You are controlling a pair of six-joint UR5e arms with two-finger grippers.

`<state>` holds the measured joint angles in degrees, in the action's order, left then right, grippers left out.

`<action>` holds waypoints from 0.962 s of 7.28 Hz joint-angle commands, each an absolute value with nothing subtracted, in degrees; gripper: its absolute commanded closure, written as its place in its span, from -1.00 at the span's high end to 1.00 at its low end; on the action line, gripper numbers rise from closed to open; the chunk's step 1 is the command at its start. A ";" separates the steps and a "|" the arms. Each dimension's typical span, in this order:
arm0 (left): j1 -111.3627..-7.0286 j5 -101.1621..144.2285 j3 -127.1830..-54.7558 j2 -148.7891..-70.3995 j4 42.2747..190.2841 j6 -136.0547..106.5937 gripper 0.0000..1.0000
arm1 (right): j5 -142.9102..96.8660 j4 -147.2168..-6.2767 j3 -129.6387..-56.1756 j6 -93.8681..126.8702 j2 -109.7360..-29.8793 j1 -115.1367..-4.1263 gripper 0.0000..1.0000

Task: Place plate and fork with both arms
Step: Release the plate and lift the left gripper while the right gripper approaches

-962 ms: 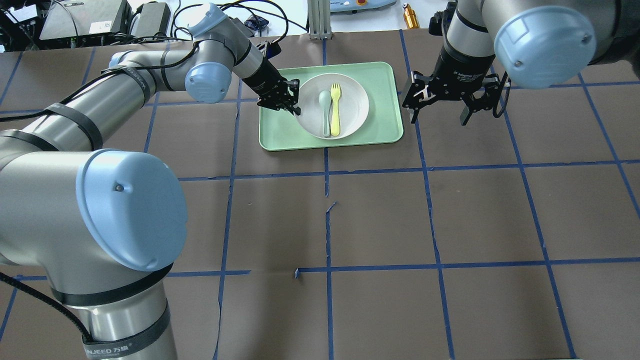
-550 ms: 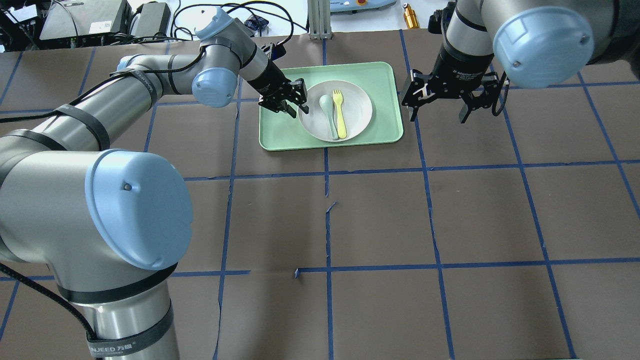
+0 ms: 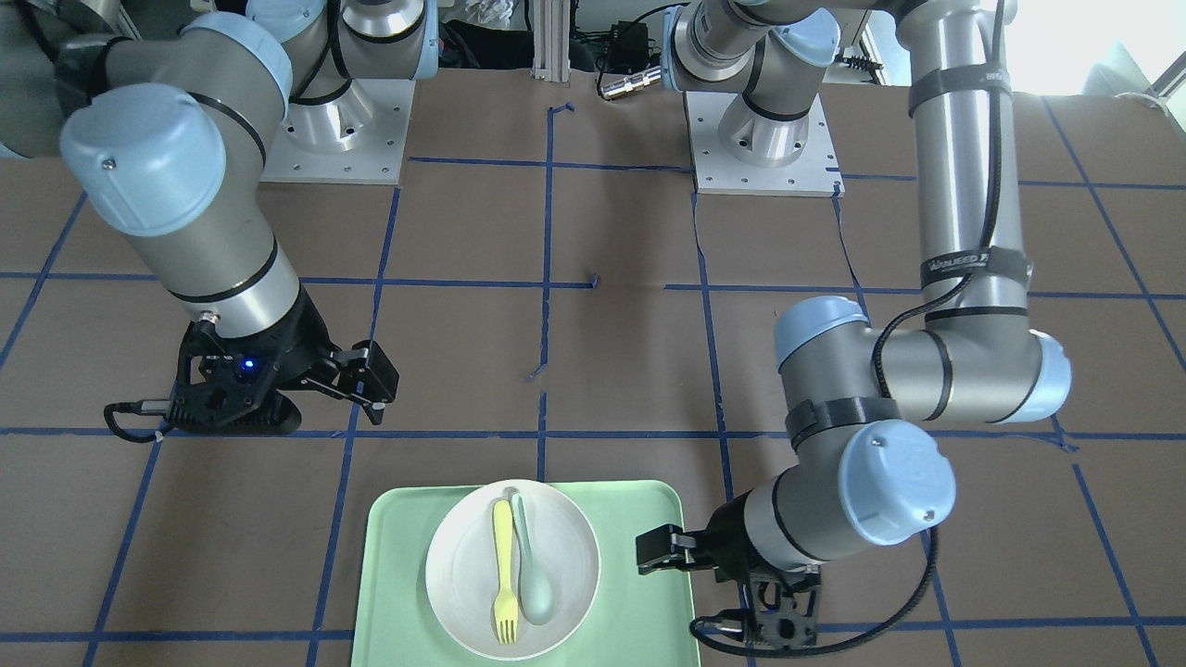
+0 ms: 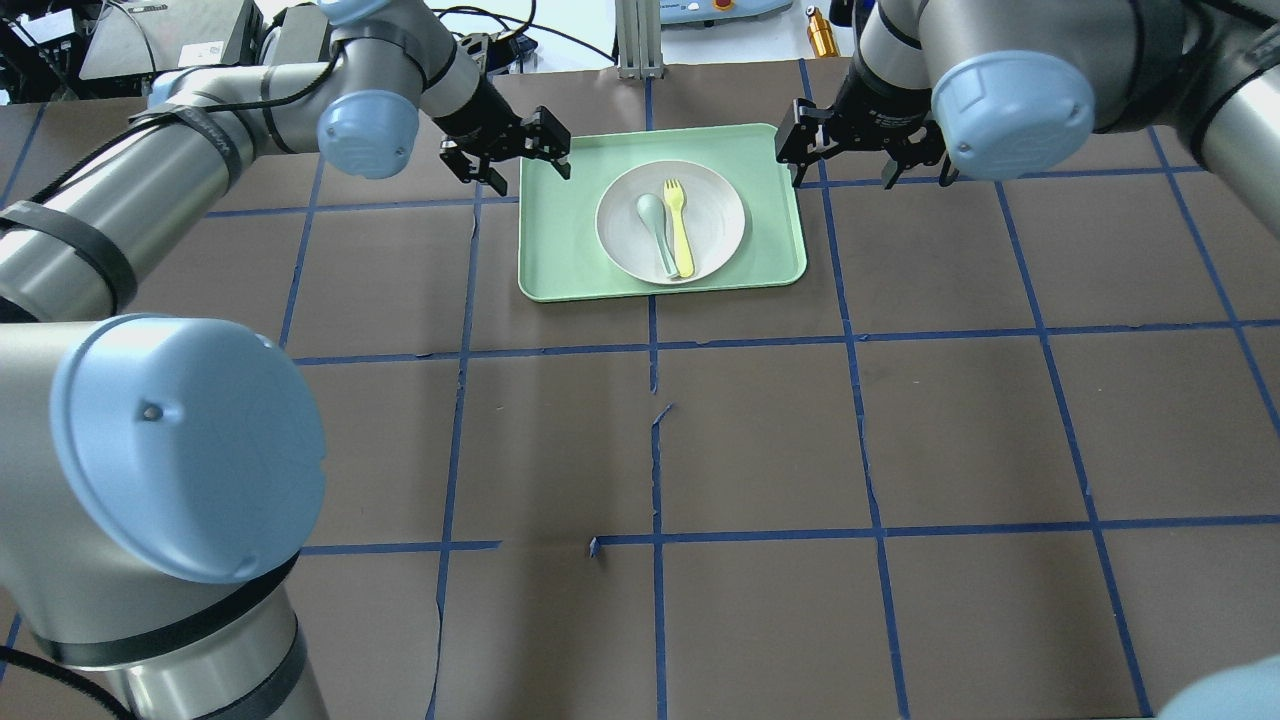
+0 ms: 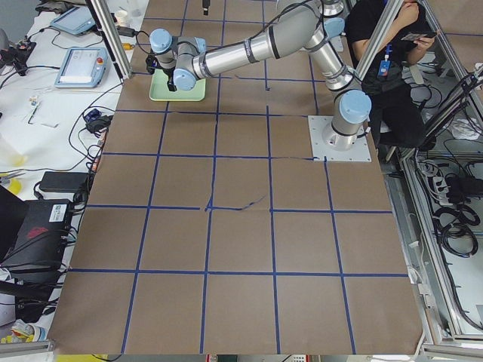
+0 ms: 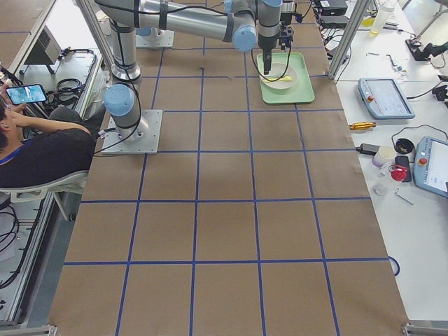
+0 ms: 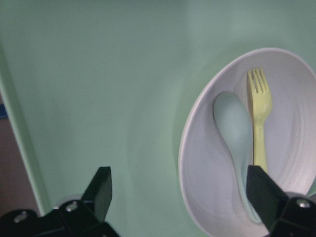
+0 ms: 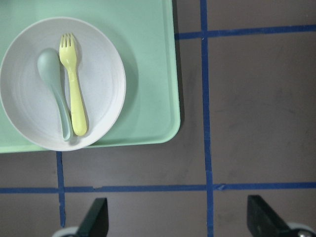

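Note:
The off-white plate (image 4: 715, 215) lies on the mint-green tray (image 4: 560, 260) at the far middle of the table. The pale-yellow fork (image 4: 680, 228) lies in the plate beside a grey-green spoon (image 4: 654, 228). My left gripper (image 4: 525, 170) is open and empty above the tray's far left corner, clear of the plate. My right gripper (image 4: 865, 170) is open and empty just off the tray's far right corner. The left wrist view shows the plate (image 7: 286, 197), the fork (image 7: 259, 123) and bare tray (image 7: 98, 89). The right wrist view shows the plate (image 8: 106, 84) and the fork (image 8: 72, 84).
The table is brown paper with a blue tape grid (image 4: 655, 440). Cables, boxes and a metal post (image 4: 640, 40) stand past the far edge. In the front-facing view the left gripper (image 3: 653, 551) is beside the tray (image 3: 389, 574) and the right gripper (image 3: 375, 380) is apart from it.
My left gripper has left the plate's left rim and drawn back to the tray's far left corner. The plate shifted slightly right. My right gripper has moved farther forward and nearer the tray.

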<state>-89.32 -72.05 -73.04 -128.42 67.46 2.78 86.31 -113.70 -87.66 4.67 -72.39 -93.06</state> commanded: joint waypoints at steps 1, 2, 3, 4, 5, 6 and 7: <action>-82.39 -81.33 -75.39 -122.54 76.97 14.81 1.00 | 87.01 -118.21 -80.73 5.71 -63.32 -97.36 0.83; -80.35 -82.08 -77.50 -120.87 76.82 17.38 1.00 | 87.01 -118.21 -77.29 7.19 -59.63 -98.60 0.52; -79.55 -82.09 -78.82 -120.15 76.64 17.84 1.00 | 87.45 -118.73 -76.73 7.47 -56.89 -99.40 -0.07; -79.54 -82.18 -78.92 -120.06 76.73 17.84 1.00 | 86.84 -122.13 -76.73 7.91 -54.26 -99.67 0.04; -79.54 -82.18 -79.01 -119.88 77.08 17.84 1.00 | 87.18 -122.52 -76.38 8.08 -51.97 -101.41 0.02; -79.54 -82.35 -79.54 -119.80 76.99 17.84 1.00 | 86.84 -126.09 -76.29 8.09 -50.03 -101.86 0.02; -79.54 -82.53 -80.41 -119.79 76.47 17.84 1.00 | 86.75 -127.25 -76.12 8.09 -48.10 -102.39 0.04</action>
<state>-79.57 -82.32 -79.53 -119.87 76.86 17.81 86.91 -125.01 -76.34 8.04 -50.64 -101.61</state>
